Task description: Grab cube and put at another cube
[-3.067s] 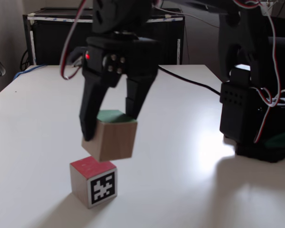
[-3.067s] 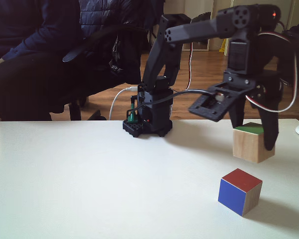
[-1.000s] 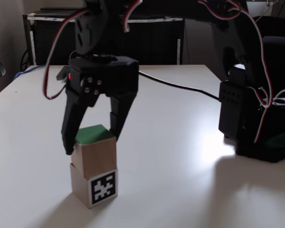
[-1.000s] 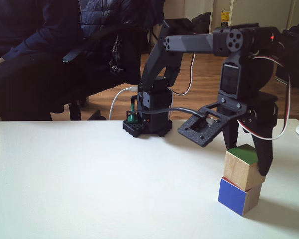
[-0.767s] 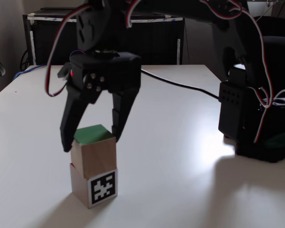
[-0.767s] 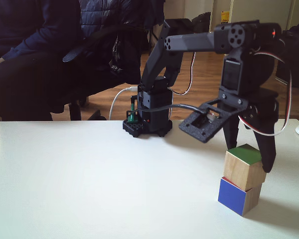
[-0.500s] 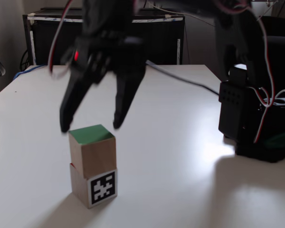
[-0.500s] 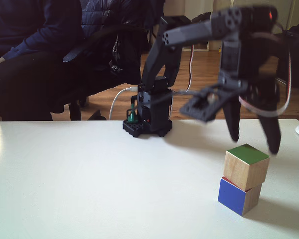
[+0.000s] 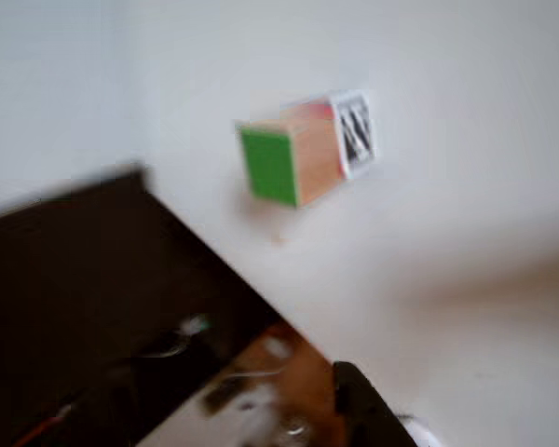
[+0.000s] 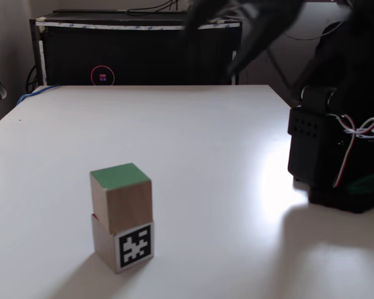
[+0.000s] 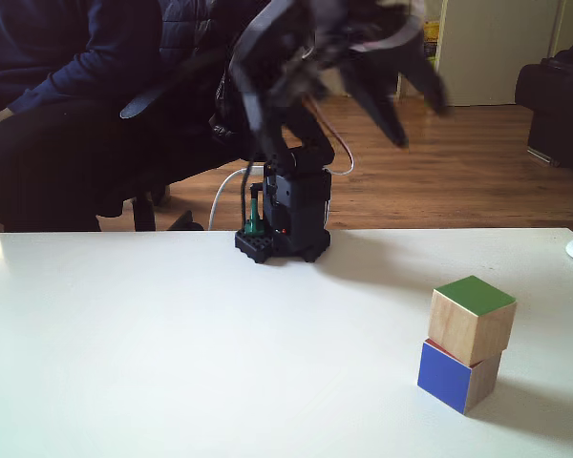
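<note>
- The cube [image 10: 120,197], green face up and bare wood toward the camera, sits on top of another cube [image 10: 128,245], whose tagged white face shows in a fixed view; the blue face [image 11: 443,375] shows in the other fixed view.
- The stack stands on the white table [image 10: 193,156], toward 7 o'clock in a fixed view and toward 4 o'clock in the other fixed view [image 11: 471,320].
- The upper cube is turned a little against the lower one, so its edges overhang slightly; I judge the placement done but not square.
- The claw [image 11: 415,91] is high above the table, at about 1 o'clock from the arm's base [image 11: 285,224], well apart from the stack. It is motion-blurred; its fingers appear spread and it holds nothing.
- The step in hand looks like the retreat. To do it well, the arm should keep its height and swing toward the base, with nothing passing over or beside the stack.
- A brush or a jolt to the table could topple the twisted upper cube.
</note>
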